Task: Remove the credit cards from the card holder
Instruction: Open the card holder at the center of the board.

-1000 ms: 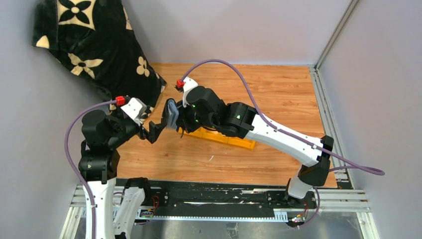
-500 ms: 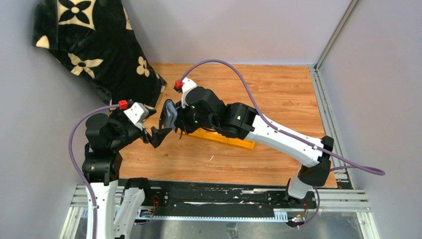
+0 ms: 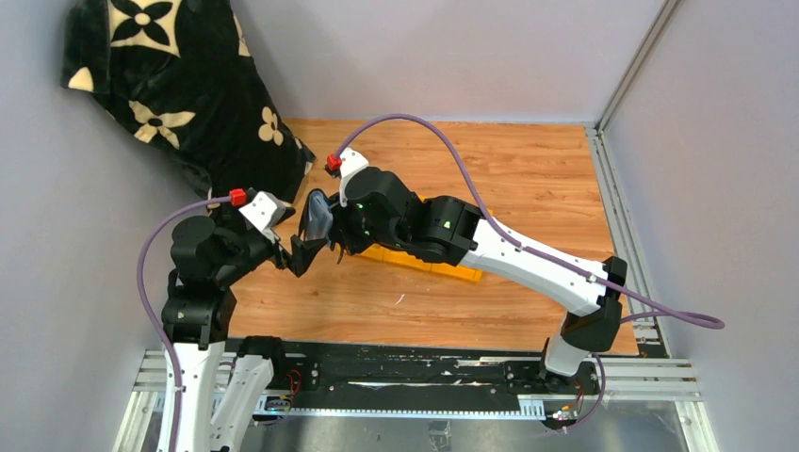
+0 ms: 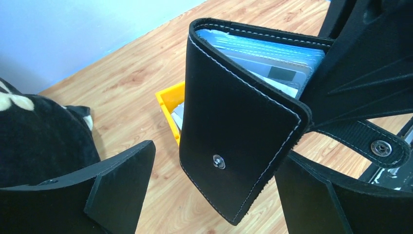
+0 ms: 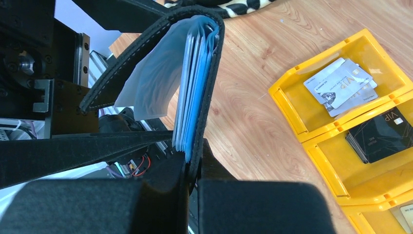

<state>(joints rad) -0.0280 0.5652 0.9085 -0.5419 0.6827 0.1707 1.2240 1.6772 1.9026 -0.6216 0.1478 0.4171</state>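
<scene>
At the near edge of the table (image 3: 528,188) the two arms rise from their bases and meet over the left half of the wooden top. The left claw (image 3: 300,252) is spread wide, its two black fingers (image 4: 122,187) standing well apart. The card holder (image 4: 234,126) hangs between them with its black outer flap and small metal snap facing the wrist camera. Whether either finger touches the leather cannot be told. The right claw (image 5: 192,180) is pressed together and pinches the holder's lower edge, one cover along with its pale blue sleeves. It holds the holder off the table, partly open like a book. In the left wrist view a silvery-grey card (image 4: 280,74) shows in an inner pocket. Just beyond the right claw, the yellow tray (image 5: 292,112) lies on the table, partly hidden under the right arm in the top view. Its end compartment holds silvery-grey credit cards (image 5: 341,83). The next holds black ones (image 5: 380,134), and a tan one (image 5: 406,212) shows at the frame's corner. Farther off, a black blanket (image 3: 179,85) with cream flowers is bunched in the far left corner.
</scene>
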